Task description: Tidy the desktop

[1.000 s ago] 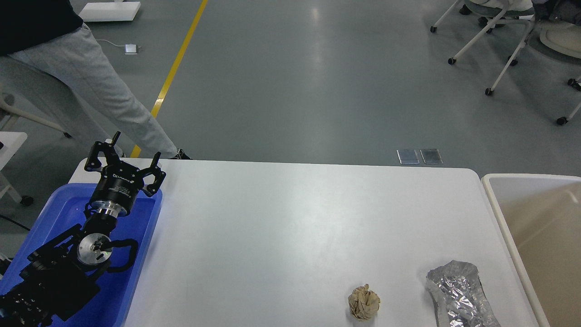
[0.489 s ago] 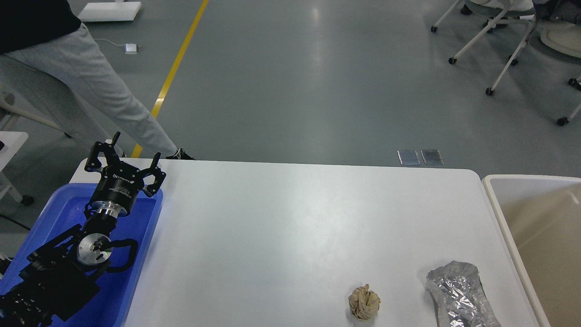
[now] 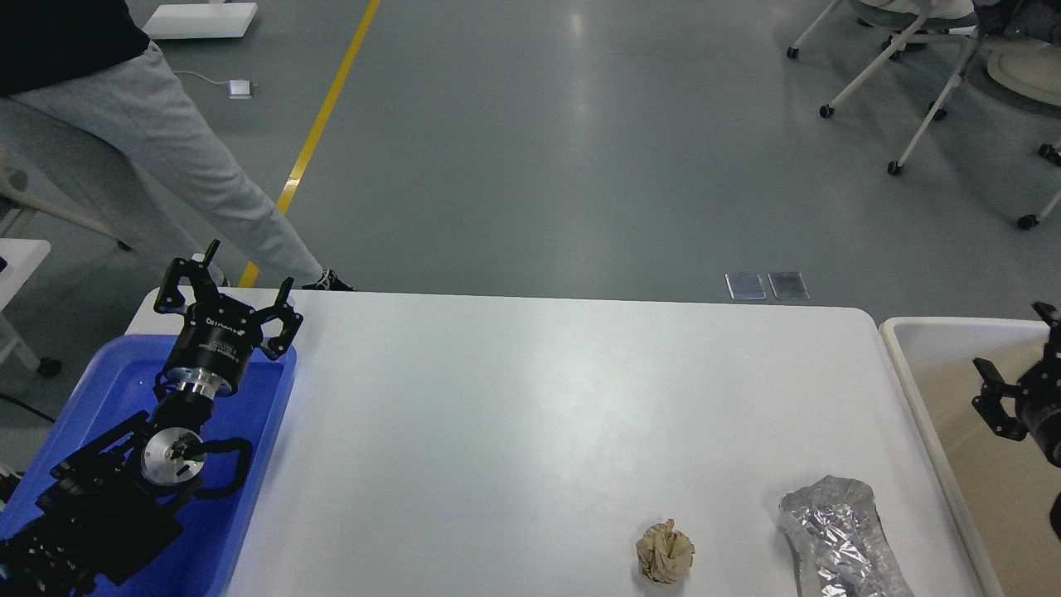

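The white desktop (image 3: 530, 390) fills the middle of the head view. A crumpled brown paper ball (image 3: 664, 551) and a crumpled silver foil wrapper (image 3: 837, 539) lie on it near the front right. My left gripper (image 3: 240, 278) is open and empty, held above the far end of the blue tray (image 3: 108, 390) at the desktop's left side. My right gripper (image 3: 1013, 338) shows at the right edge, open and empty, above the beige bin (image 3: 908, 365). It is up and to the right of the foil wrapper.
A person's legs (image 3: 166, 157) in grey trousers stand just behind the desktop's far left corner. Wheeled chairs (image 3: 912, 75) stand on the grey floor at the back right. A yellow floor line (image 3: 323, 116) runs behind the table.
My right gripper has come into view at the right edge, above the bin. My left arm, the paper ball and the foil wrapper have not moved.
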